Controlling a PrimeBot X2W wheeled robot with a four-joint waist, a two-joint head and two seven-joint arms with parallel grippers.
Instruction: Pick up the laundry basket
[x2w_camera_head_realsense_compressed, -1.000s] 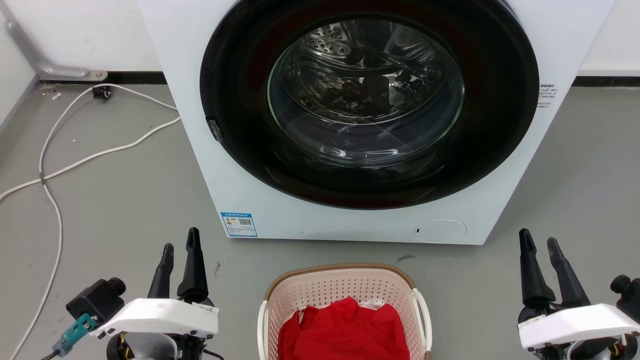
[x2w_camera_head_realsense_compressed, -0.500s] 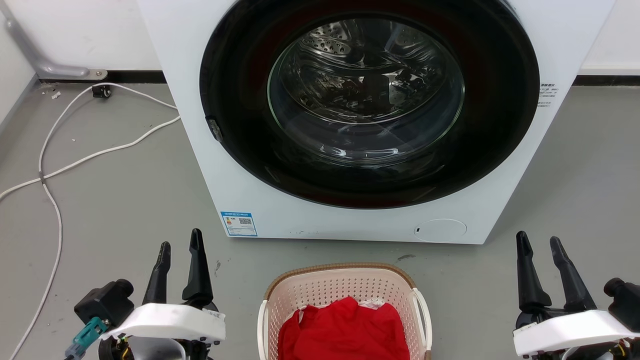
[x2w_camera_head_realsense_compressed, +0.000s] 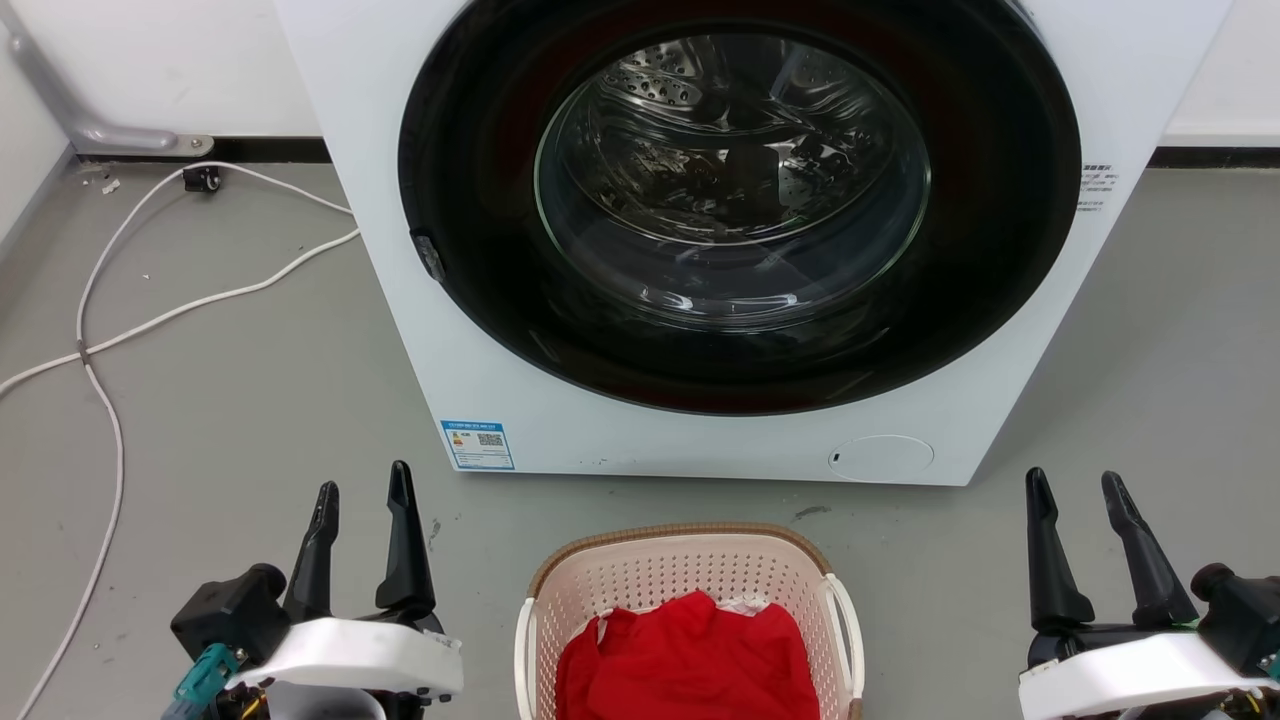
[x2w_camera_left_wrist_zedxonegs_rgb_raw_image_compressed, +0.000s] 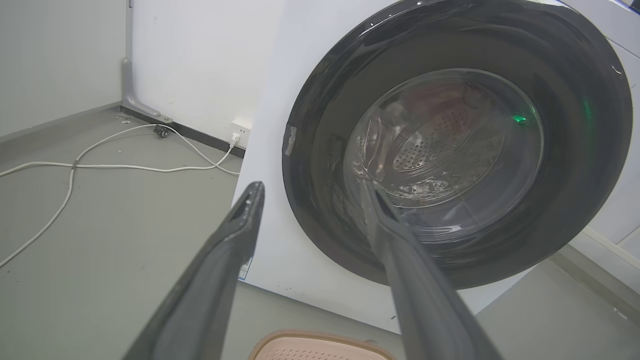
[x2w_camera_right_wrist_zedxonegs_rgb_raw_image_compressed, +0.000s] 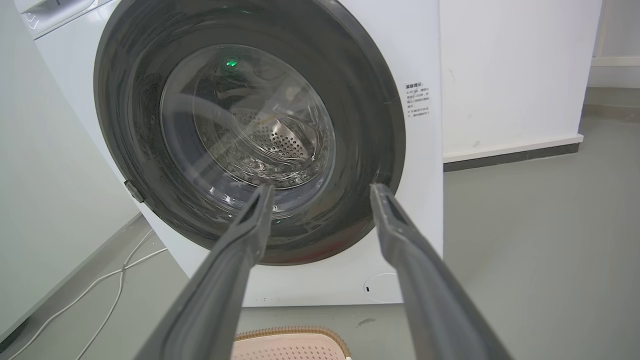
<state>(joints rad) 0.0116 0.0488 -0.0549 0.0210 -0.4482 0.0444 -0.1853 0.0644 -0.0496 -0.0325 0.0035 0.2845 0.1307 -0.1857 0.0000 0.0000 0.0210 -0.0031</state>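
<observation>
In the head view the left gripper (x2w_camera_head_realsense_compressed: 362, 477) sits at 7 o'clock, its two dark fingers (x2w_camera_head_realsense_compressed: 405, 545) pointing toward 12 o'clock, jaws parted. A white wrist shell (x2w_camera_head_realsense_compressed: 350, 650) lies across below them, with a black camera block (x2w_camera_head_realsense_compressed: 235, 615) on its 9 o'clock side. The right gripper (x2w_camera_head_realsense_compressed: 1073, 474) sits at 5 o'clock in the same upright pose, jaws parted, its block at 3 o'clock. Each wrist view shows its own fingers rising in a V, tips well apart.

You are seeing the laundry basket (x2w_camera_head_realsense_compressed: 680, 575) sitting just before the washing machine (x2w_camera_head_realsense_compressed: 480, 400), cloth (x2w_camera_head_realsense_compressed: 690, 660) lying inside, cables (x2w_camera_head_realsense_compressed: 84, 350) trailing at the machine's left.
</observation>
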